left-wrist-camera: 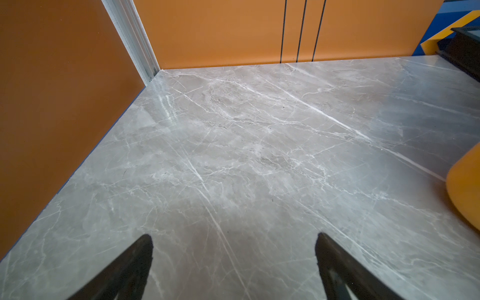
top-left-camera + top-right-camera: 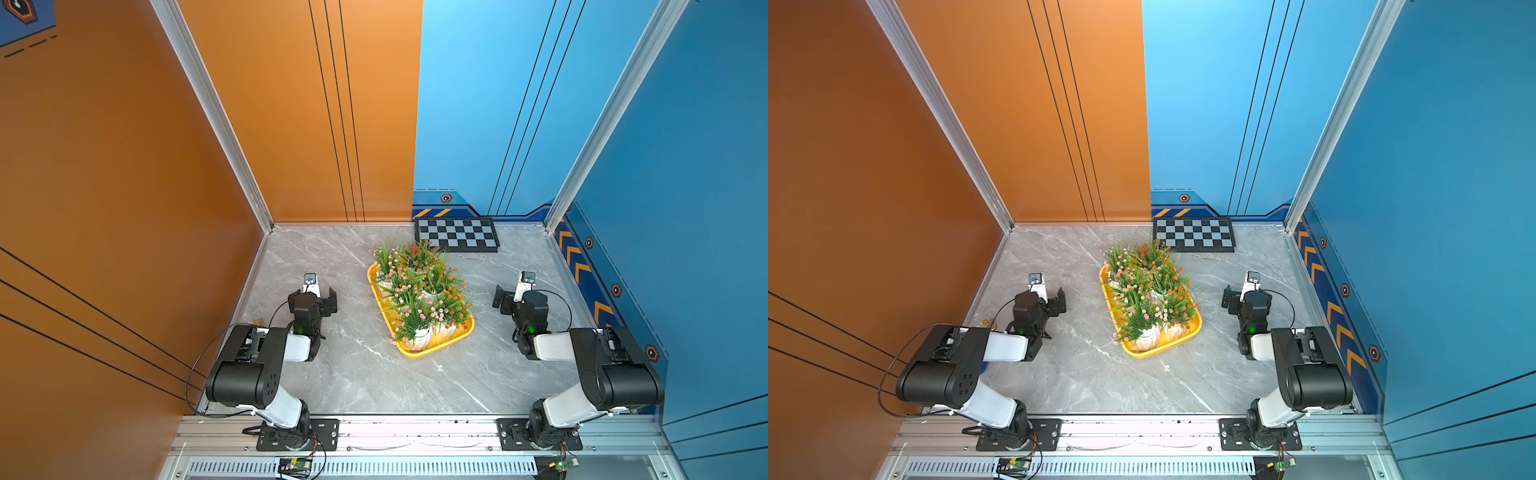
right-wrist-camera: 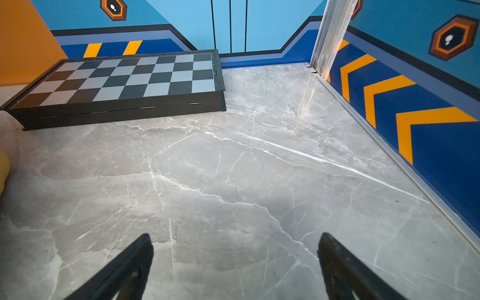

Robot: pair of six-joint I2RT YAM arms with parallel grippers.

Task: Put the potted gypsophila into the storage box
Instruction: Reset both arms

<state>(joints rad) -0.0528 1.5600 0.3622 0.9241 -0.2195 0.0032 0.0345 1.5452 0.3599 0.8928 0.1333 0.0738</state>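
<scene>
Inside the storage box point(image 2: 412, 354) stand the potted gypsophila point(image 2: 420, 291).

- In both top views, leaves of the plants point(image 2: 419, 286) point(image 2: 1150, 286) partly hide the pots point(image 2: 419, 337). Several white ones show, near the middle of the frame.
- Box point(image 1: 465, 187): the left wrist view shows only a blurry yellow corner, cut off by the edge.
- Board point(image 1: 465, 49): the same view shows just a dark corner, also cut off.
- A tiny gold thing point(image 2: 259, 322), left of middle in a top view, is half hidden behind the left arm point(image 2: 249, 374). It is too small to tell.

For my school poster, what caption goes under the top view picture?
Potted gypsophila fill the yellow storage box, with the left hand and right hand open on either side.
</scene>
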